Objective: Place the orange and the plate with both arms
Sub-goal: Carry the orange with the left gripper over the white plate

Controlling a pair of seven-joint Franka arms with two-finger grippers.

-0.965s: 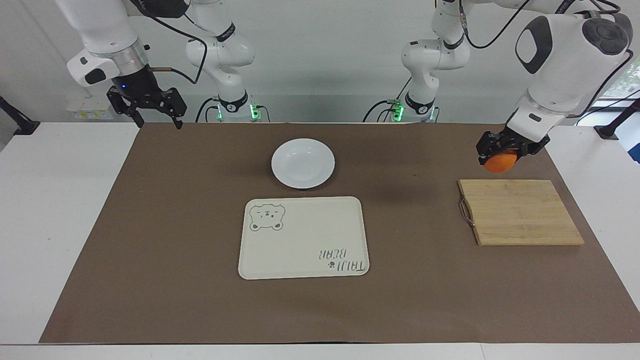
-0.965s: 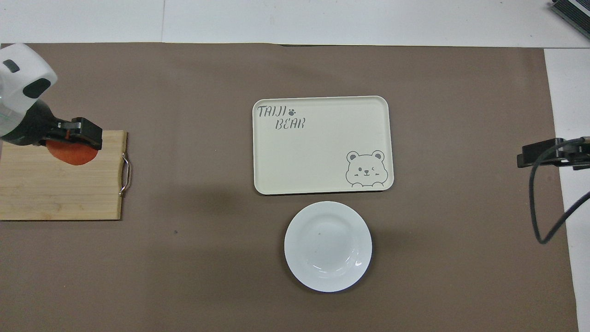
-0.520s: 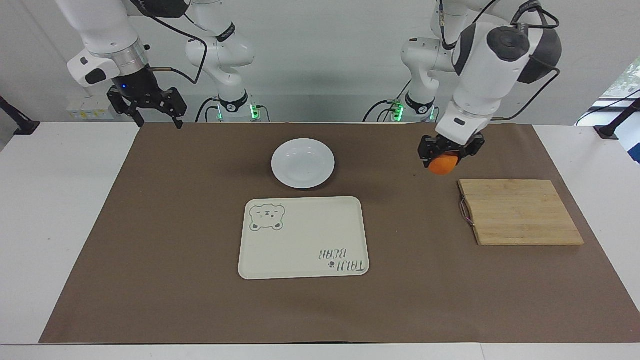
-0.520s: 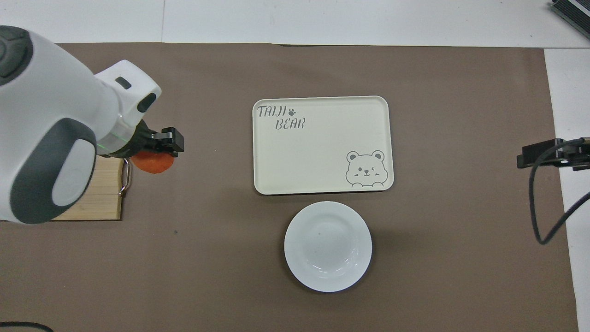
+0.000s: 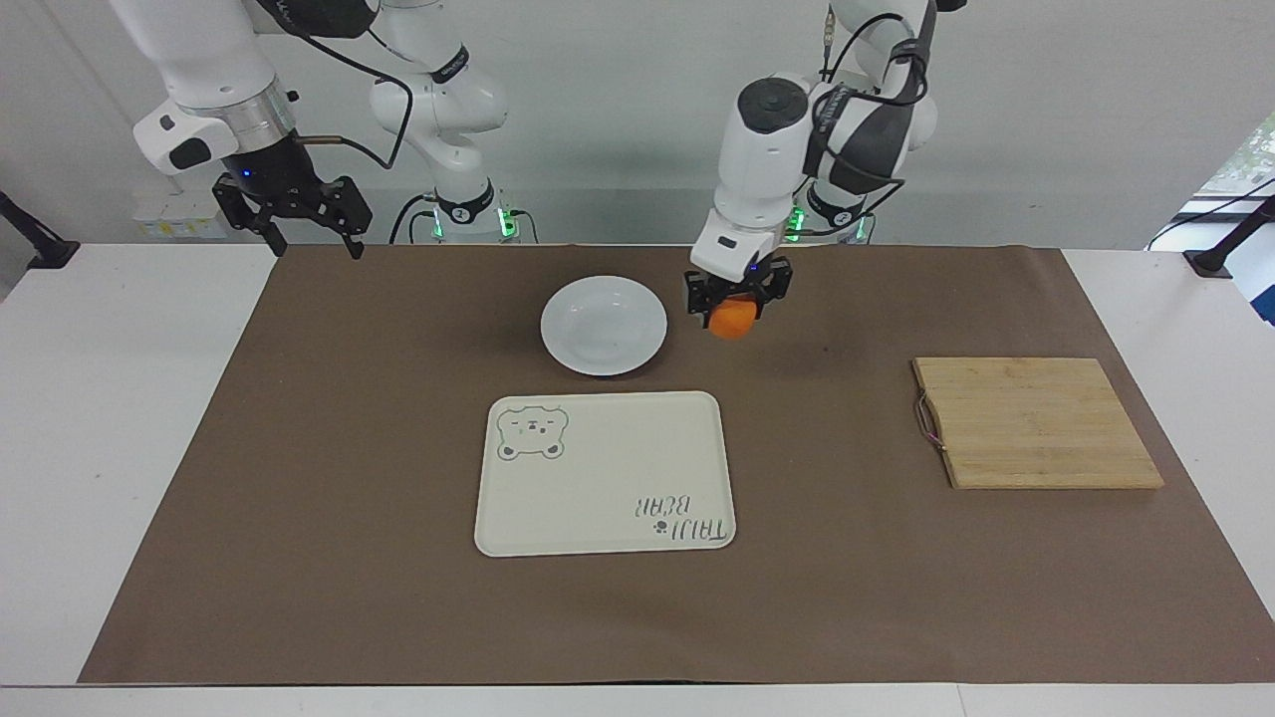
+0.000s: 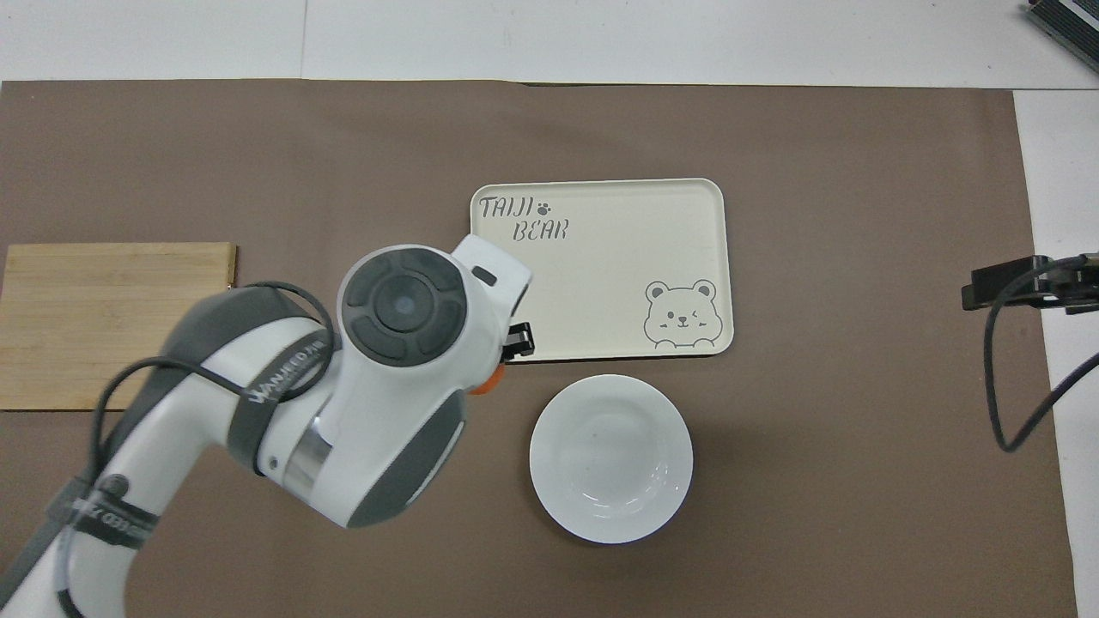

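The white plate [image 5: 604,325] lies on the brown mat, between the robots and the tray; it also shows in the overhead view [image 6: 610,458]. My left gripper [image 5: 735,307] is shut on the orange [image 5: 732,326] and holds it in the air over the mat, just beside the plate toward the left arm's end. In the overhead view the left arm hides most of it; only a sliver of the orange [image 6: 486,386] and one black finger [image 6: 518,340] show. My right gripper [image 5: 317,239] is open and empty, waiting over the mat's edge at the right arm's end [image 6: 1003,288].
A cream tray with a bear print [image 5: 608,468] [image 6: 601,275] lies mid-mat, farther from the robots than the plate. A bamboo cutting board [image 5: 1031,421] lies at the left arm's end [image 6: 103,318]. A brown mat [image 5: 349,448] covers the table.
My left gripper has carried the orange from over the cutting board's edge across the mat to just beside the plate. The right arm has not moved.
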